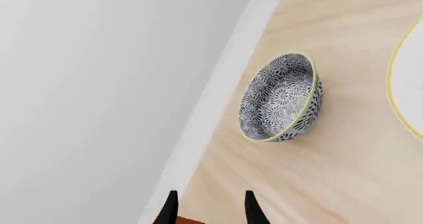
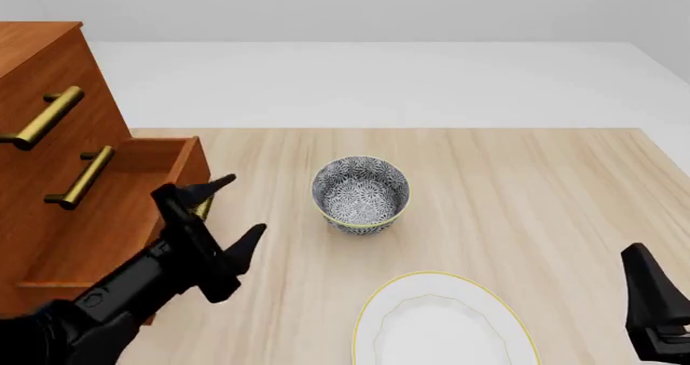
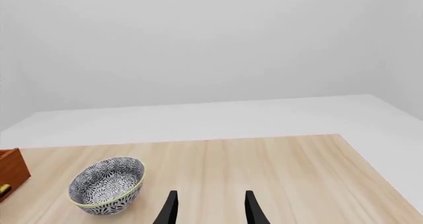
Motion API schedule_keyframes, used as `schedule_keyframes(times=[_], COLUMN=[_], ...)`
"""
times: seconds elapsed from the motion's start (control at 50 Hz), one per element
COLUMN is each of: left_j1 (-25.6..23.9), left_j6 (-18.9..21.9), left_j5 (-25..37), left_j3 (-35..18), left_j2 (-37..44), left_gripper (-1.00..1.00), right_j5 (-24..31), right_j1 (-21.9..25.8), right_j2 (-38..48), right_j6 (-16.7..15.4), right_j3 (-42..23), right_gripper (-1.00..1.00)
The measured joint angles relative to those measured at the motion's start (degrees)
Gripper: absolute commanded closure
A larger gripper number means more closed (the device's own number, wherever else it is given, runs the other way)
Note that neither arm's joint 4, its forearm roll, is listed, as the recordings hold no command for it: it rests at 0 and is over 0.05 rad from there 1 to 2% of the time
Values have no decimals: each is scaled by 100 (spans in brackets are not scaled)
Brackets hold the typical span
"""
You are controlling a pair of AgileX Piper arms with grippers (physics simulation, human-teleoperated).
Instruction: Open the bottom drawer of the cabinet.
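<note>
Left gripper [image 2: 229, 209] open beside bottom drawer [image 2: 129, 211]

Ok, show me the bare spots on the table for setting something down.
Bare wood lies right of the bowl to the table edge, and behind the bowl. It is crowded at left, around the open drawer and left pincer, and near the plate.

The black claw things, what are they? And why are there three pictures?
They are robot arms' grippers, like pinching hands. The front view looks over the table: the left gripper is open beside the cabinet, whose bottom drawer sticks out. The right gripper waits at the edge, holding nothing. A patterned bowl and a white plate sit on the wood. The other two pictures come from little cameras on each arm, looking past its fingers.
</note>
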Motion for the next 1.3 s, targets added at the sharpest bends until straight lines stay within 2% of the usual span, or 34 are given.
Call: schedule_keyframes(times=[0.2, 0.34, 0.46, 0.62, 0.76, 0.9, 1.1, 1.3], left_j1=[-228, -137, 92, 485, 858, 1291, 1787, 2155], left_j6=[-1207, -2387, -3375, -4305, -5084, -5557, -6005, -6191], left_j5=[2378, 3887, 4868, 5833, 6459, 6882, 7114, 6982], left_j3=[-1072, -1981, -2530, -3003, -3255, -3312, -3179, -2901], left_j2=[-1301, -1678, -1803, -1930, -1964, -1957, -1879, -1717], left_gripper=[-100, -100, -100, -100, -100, -100, -100, -100], right_j5=[46, 65, 49, 33, 37, 39, 49, 44], right_j1=[25, 42, 64, 96, 120, 141, 160, 173], right_j2=[0, 0, 0, 0, 0, 0, 0, 0], right_j6=[12, 19, 29, 33, 24, 17, 6, 3], right_j3=[-67, -105, -89, -66, -72, -75, -87, -81], right_gripper=[-100, -100, -100, -100, -100, -100, -100, -100])
